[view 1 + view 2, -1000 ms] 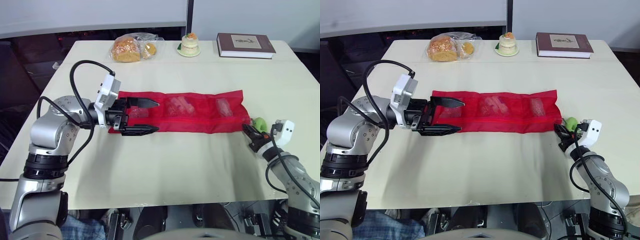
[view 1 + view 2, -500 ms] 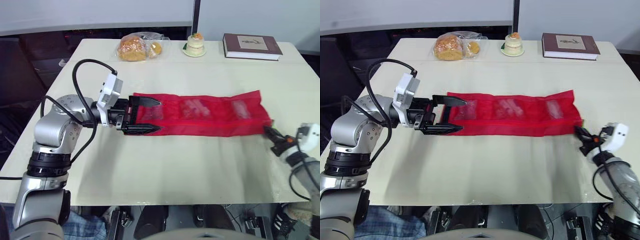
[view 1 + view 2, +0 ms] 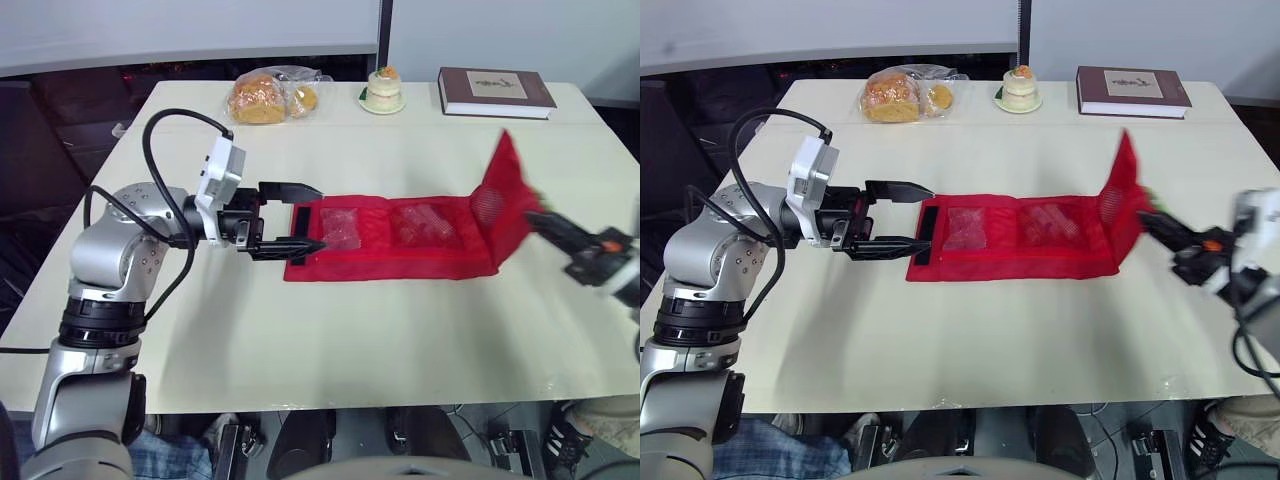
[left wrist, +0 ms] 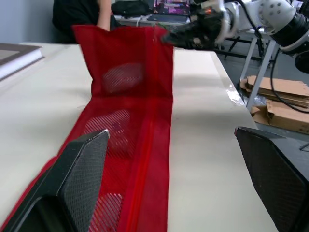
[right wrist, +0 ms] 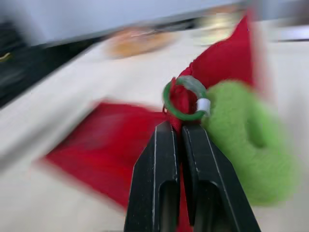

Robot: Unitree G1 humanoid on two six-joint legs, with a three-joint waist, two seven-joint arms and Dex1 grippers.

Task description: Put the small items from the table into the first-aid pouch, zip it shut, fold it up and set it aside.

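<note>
The red mesh first-aid pouch (image 3: pixel 400 235) lies lengthwise on the table, with small items showing through its pockets. Its right end stands up off the table. My right gripper (image 3: pixel 530 218) is shut on that end at the zip pull, a green ring (image 5: pixel 186 99) beside a fuzzy green loop (image 5: pixel 246 150). My left gripper (image 3: pixel 318 217) is open, well above the pouch's left end, with one finger on each side of it. In the left wrist view the pouch (image 4: pixel 130 121) runs away between the left fingers (image 4: pixel 82 164) toward the right gripper (image 4: pixel 166 37).
Along the table's far edge stand a bag of bread (image 3: pixel 265 97), a small cake on a plate (image 3: pixel 381 88) and a brown book (image 3: pixel 494 90). Cardboard (image 4: pixel 280 96) lies on the floor beyond the table's right side.
My right gripper has risen, pulling the pouch's right end up off the table. The left gripper stays open at the left end. The camera has barely shifted.
</note>
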